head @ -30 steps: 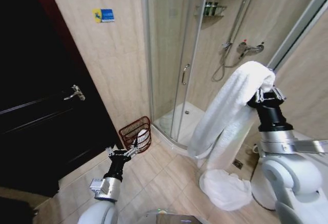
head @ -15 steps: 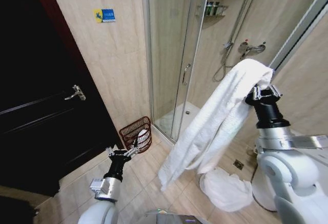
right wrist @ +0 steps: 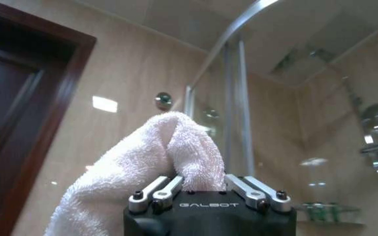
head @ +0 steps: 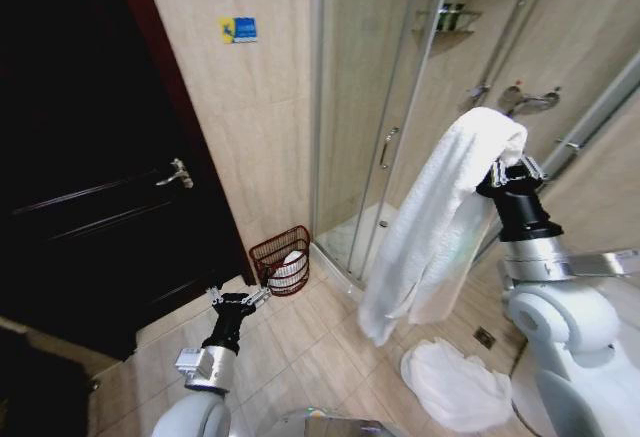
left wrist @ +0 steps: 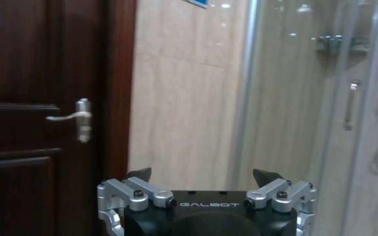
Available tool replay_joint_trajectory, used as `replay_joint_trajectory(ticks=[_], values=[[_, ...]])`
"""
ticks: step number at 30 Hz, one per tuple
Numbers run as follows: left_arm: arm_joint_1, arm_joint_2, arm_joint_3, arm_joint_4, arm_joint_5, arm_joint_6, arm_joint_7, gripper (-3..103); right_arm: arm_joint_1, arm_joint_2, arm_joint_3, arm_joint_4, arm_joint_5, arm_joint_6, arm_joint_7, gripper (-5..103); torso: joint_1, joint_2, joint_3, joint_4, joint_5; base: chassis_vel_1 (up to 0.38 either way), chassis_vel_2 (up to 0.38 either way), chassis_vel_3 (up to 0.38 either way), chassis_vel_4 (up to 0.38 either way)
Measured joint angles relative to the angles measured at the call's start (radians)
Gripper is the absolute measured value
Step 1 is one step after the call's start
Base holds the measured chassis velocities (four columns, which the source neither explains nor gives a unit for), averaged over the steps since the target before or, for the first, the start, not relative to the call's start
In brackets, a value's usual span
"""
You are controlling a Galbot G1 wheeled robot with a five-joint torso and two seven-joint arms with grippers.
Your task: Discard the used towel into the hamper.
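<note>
A long white used towel [head: 440, 222] hangs from my right gripper [head: 505, 169], held high at the right in front of the shower. My right gripper [right wrist: 201, 189] is shut on a bunched fold of the towel [right wrist: 146, 177]. The hamper [head: 282, 259], a round dark red-brown ribbed basket with something white inside, stands on the floor against the tiled wall, between the door and the shower corner, well below and left of the towel. My left gripper [head: 240, 299] is low at the bottom left, short of the hamper, open [left wrist: 202, 173] and holding nothing.
A dark wooden door [head: 90, 187] with a lever handle [head: 176, 174] is on the left. The glass shower enclosure [head: 390, 107] stands behind the towel. Another white cloth [head: 455, 387] lies crumpled on the floor tiles at the lower right.
The whole head view has shifted right, so the camera turned left. The towel's lower end has swung and now hangs more steeply. Both grippers keep their states.
</note>
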Motion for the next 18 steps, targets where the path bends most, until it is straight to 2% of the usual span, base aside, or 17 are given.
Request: replay_joint_trajectory(ticks=[9,18], values=[[0.0,0.0,0.0,0.0,0.0,0.0,0.0,100,0.068,-0.025,-0.016,-0.075,0.017,0.001,0.0,13,0.0,0.0,0.0,0.0001,0.0,0.122,0.12,0.115,0.111],[0.0,0.0,0.0,0.0,0.0,0.0,0.0,100,0.103,-0.02,-0.054,-0.137,0.014,0.039,-0.013,13,0.0,0.0,0.0,0.0004,0.0,0.085,0.095,0.11,0.091]])
